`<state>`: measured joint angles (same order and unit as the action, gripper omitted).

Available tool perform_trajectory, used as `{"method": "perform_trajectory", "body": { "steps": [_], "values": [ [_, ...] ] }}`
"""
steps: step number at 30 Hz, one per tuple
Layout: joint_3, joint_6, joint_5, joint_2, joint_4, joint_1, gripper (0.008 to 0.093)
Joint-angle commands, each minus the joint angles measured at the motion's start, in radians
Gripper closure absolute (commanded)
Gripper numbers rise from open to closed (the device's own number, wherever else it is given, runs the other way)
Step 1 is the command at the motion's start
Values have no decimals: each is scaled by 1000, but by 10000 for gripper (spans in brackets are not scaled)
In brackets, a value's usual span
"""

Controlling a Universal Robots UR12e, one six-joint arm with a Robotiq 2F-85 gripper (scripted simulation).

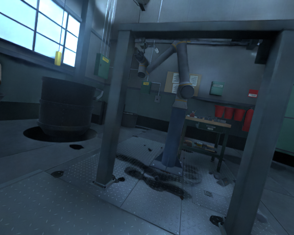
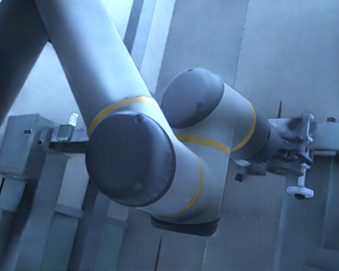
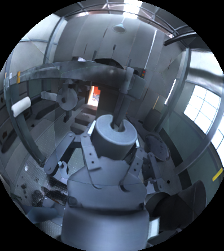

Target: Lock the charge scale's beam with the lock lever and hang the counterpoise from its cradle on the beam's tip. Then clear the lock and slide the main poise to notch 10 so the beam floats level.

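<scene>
The grey cylindrical counterpoise point(image 3: 114, 135) is not yet hung on the scale beam point(image 3: 71, 69). My gripper point(image 3: 113, 141) is closed around the counterpoise, high under the frame's top rail near its left post. From the side my gripper point(image 1: 139, 54) is small and dark beside that post. In the second side camera my arm hides most of the scale. My gripper point(image 2: 296, 148) reaches a bracket at the right, where a white-knobbed lever point(image 2: 300, 190) hangs down. A round poise point(image 3: 67, 99) hangs on the beam further left.
The steel frame point(image 1: 192, 27) spans the scene, with one post left point(image 1: 111, 108) and one right point(image 1: 256, 136). A large dark ladle point(image 1: 65, 106) stands in a floor pit at left. A workbench point(image 1: 208, 124) stands behind my pedestal. Dark stains cover the plate floor.
</scene>
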<state>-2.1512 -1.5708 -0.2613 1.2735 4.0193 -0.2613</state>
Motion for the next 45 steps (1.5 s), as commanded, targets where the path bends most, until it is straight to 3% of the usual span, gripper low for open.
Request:
{"method": "perform_trajectory", "body": {
  "steps": [1, 45],
  "values": [
    [3, 0, -1, 2, 1, -1, 934],
    [30, 0, -44, -17, -8, -44, 934]
  ]
}}
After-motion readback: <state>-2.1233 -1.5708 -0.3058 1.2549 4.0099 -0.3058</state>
